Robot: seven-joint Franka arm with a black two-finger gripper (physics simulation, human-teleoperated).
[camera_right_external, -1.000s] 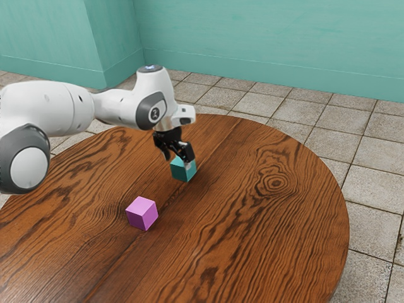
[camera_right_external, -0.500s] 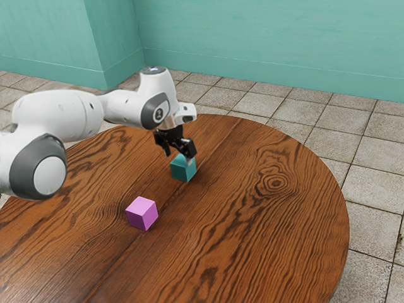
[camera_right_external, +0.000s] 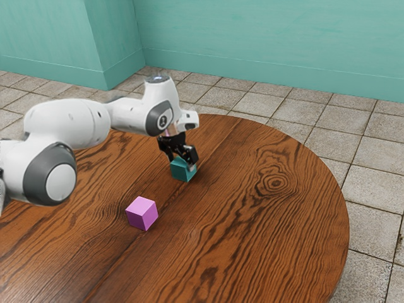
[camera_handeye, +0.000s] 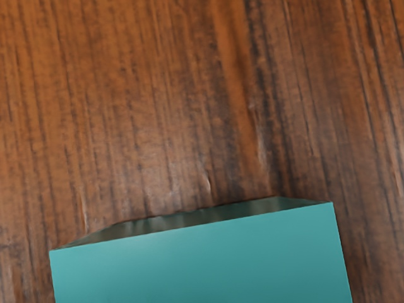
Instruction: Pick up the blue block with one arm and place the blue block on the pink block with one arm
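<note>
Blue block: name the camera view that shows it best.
The exterior view: the blue block stands on the table, the claw right at its top, the pink block apart. The wrist view gives one flat face from close up, cut off at the picture's edge.

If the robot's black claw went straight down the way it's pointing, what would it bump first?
The blue block, which looks teal here. The gripper points down right over it, so it would most likely touch the block's top before reaching the wooden table underneath.
</note>
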